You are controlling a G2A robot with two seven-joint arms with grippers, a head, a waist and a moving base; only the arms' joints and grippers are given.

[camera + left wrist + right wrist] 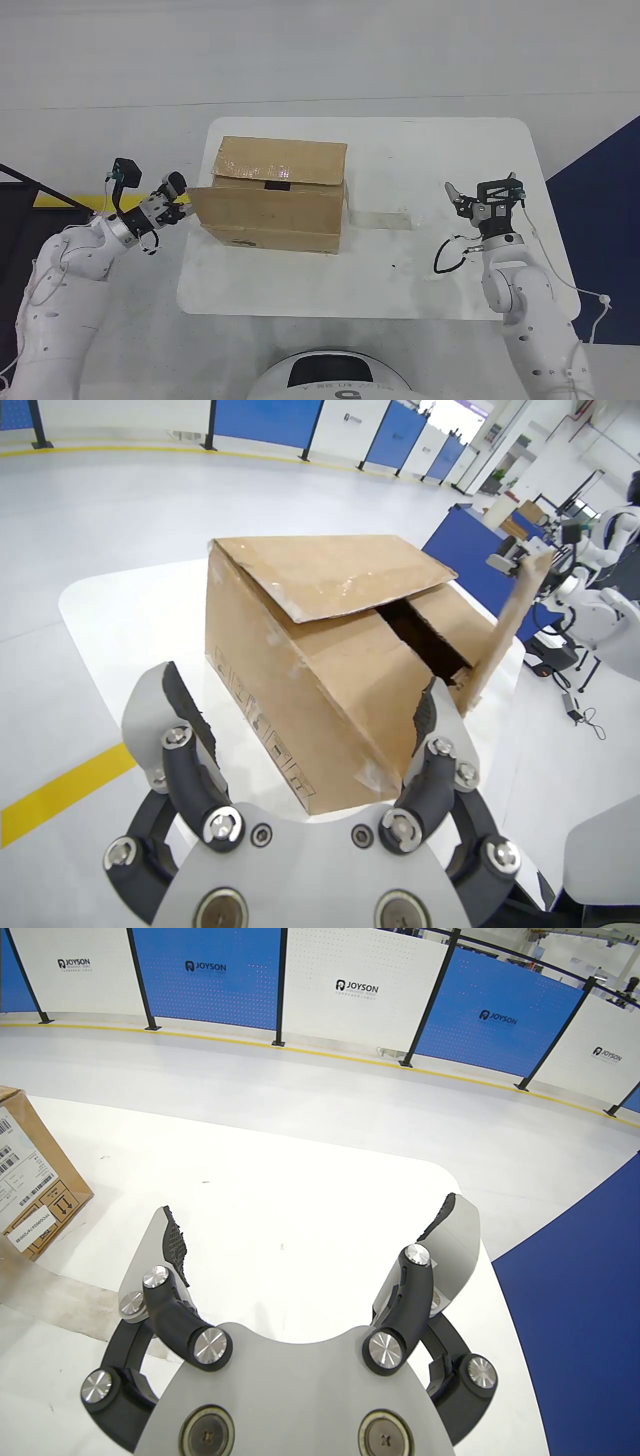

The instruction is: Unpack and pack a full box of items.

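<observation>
Two arms are at one white desk (430, 150), and one cardboard box (275, 200) stands on the left half of it, close to the left edge. We see the box upright on its base. Its top is only partly closed: one large flap (335, 575) lies slanted over the opening, a second flap (505, 625) stands almost upright at the edge, and between them a dark gap (420, 635) is open. What is inside, we cannot tell.

The left end effector (176, 200) is at the left end of the box, just beside it. Its fingers (175, 700) are spread wide and hold nothing. Whether one finger touches the cardboard, we cannot tell.

The right end effector (483, 190) is over the bare right part of the desk, well apart from the box. Its fingers (172, 1238) are also spread, with nothing between them. In the right wrist view we see a corner of the box with a white label (30, 1233) on its side.
</observation>
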